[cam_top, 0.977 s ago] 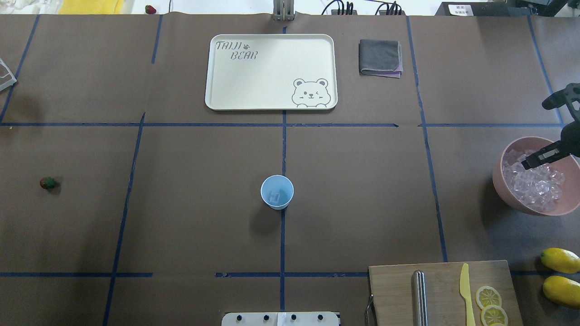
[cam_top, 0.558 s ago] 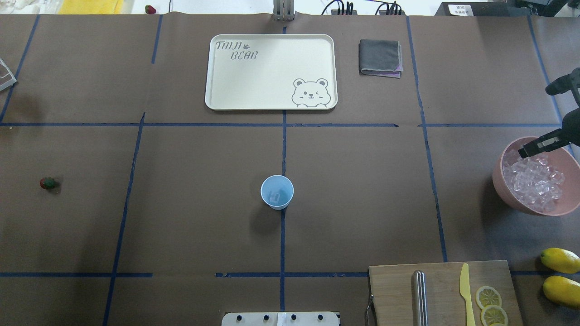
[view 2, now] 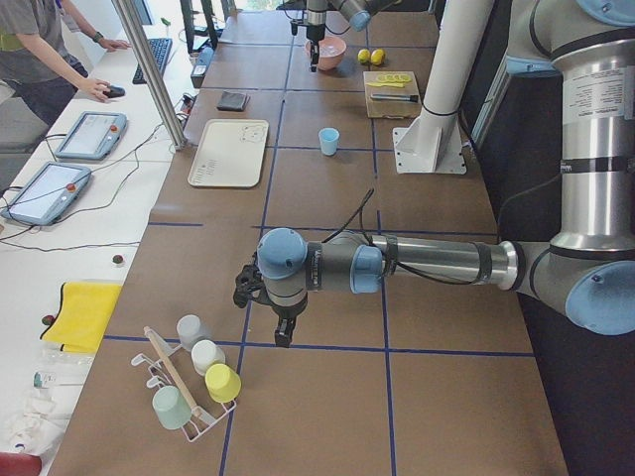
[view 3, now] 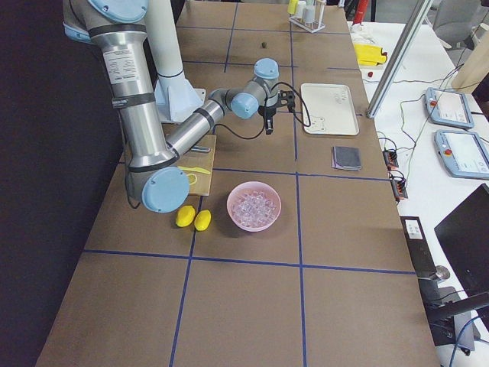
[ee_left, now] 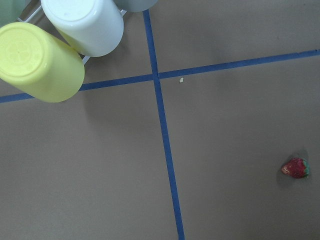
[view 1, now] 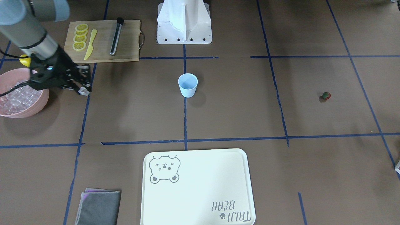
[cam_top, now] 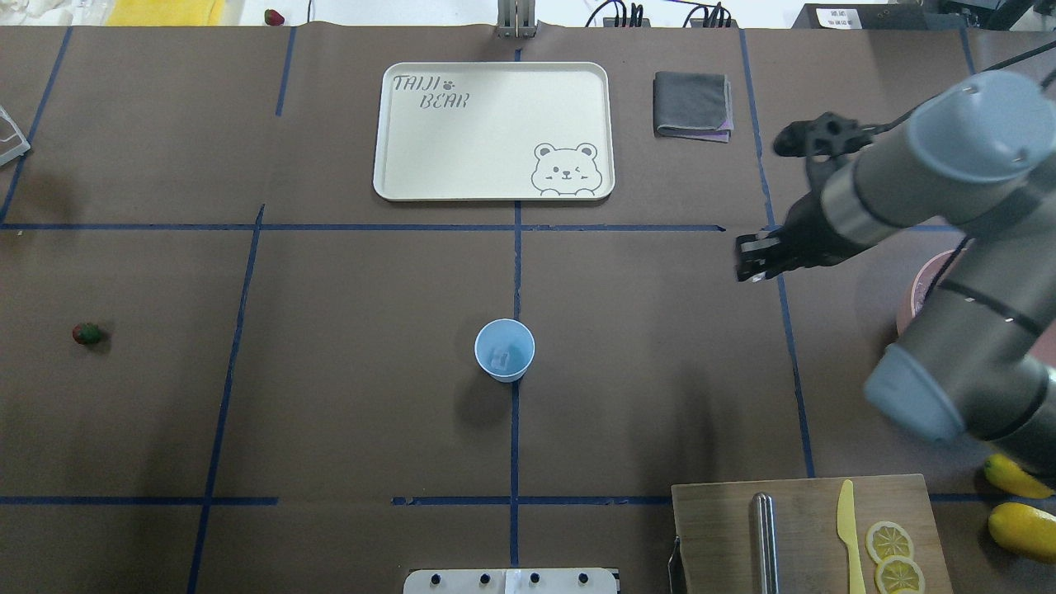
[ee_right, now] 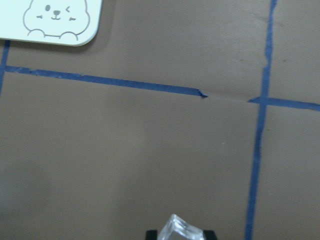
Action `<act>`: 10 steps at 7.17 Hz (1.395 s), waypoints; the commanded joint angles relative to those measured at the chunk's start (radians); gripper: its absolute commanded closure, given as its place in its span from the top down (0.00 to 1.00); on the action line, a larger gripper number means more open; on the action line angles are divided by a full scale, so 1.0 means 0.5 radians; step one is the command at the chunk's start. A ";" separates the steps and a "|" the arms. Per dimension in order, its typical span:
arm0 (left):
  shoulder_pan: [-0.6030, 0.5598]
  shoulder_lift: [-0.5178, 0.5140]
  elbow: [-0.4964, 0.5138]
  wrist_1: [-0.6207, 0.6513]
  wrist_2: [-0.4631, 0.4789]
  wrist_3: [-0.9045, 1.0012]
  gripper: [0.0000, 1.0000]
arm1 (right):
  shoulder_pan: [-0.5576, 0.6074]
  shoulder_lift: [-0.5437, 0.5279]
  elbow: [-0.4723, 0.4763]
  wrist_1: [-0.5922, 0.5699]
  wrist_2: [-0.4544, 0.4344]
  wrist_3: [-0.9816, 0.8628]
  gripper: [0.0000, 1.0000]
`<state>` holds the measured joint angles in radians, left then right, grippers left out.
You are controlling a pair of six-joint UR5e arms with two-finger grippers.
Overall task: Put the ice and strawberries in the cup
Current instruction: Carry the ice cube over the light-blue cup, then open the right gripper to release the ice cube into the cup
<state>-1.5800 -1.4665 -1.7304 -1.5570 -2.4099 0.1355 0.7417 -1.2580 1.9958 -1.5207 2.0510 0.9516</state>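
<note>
The light blue cup (cam_top: 505, 350) stands upright at the table's middle with one ice cube (cam_top: 500, 358) inside; it also shows in the front view (view 1: 187, 85). My right gripper (cam_top: 751, 266) hangs above the table between the cup and the pink bowl (view 1: 29, 110), shut on a clear ice cube (ee_right: 179, 229). The bowl holds a heap of ice (view 1: 15, 97). The small red strawberry (cam_top: 87, 333) lies far left on the table and shows in the left wrist view (ee_left: 295, 168). My left gripper (view 2: 281, 332) shows only in the left side view; I cannot tell if it is open.
A cream bear tray (cam_top: 495, 132) and a folded grey cloth (cam_top: 691, 105) lie at the far side. A cutting board (cam_top: 800, 528) with a yellow knife and lemon slices, and whole lemons (cam_top: 1021, 528), sit at the near right. A rack of cups (view 2: 189, 387) stands by the left arm.
My right arm has swung from over the pink bowl leftward toward the table's middle, carrying an ice cube. The cup and strawberry have not moved.
</note>
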 commanded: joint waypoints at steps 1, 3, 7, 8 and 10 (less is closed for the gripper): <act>0.003 0.000 0.000 0.000 0.000 0.002 1.00 | -0.414 0.498 -0.119 -0.354 -0.391 0.426 0.00; 0.003 -0.003 0.000 0.000 0.000 0.002 1.00 | -0.544 0.876 -0.410 -0.361 -0.478 0.676 0.00; 0.000 0.000 0.003 0.000 0.000 0.002 1.00 | -0.713 1.004 -0.555 -0.361 -0.635 0.812 0.00; 0.003 0.000 0.003 0.000 0.000 0.002 1.00 | -0.713 0.994 -0.552 -0.361 -0.638 0.785 0.12; 0.003 -0.003 0.006 0.000 0.000 0.002 1.00 | -0.719 0.991 -0.549 -0.358 -0.678 0.772 0.99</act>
<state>-1.5786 -1.4674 -1.7283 -1.5570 -2.4099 0.1365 0.3840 -0.7633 1.7200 -1.7009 1.7215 1.3423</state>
